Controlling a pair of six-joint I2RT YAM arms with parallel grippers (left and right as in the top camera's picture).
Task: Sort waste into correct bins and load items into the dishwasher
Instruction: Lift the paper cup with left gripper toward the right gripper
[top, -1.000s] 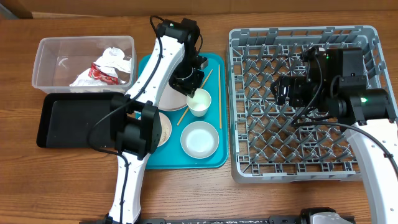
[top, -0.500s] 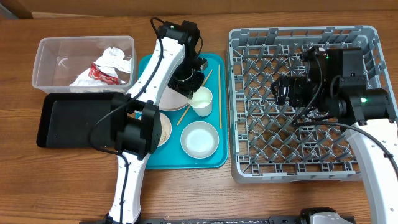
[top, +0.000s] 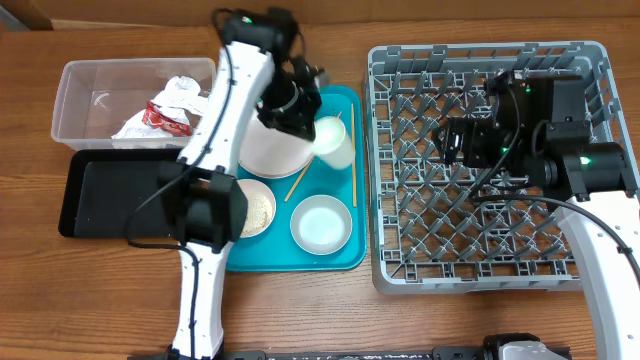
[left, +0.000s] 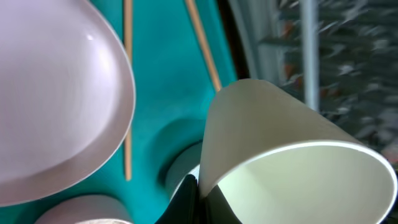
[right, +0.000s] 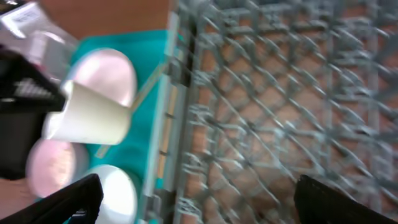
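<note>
The left gripper (top: 314, 127) is pinched tight on the small white cup (top: 334, 141), tipped over the teal tray (top: 342, 260). The right gripper (top: 458, 146) is blurry but seems wide open and empty, above the grey dish rack (top: 450, 282).

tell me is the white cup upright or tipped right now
Tipped: the left gripper holds the cup over the teal tray, lying sideways in the right wrist view.
</note>
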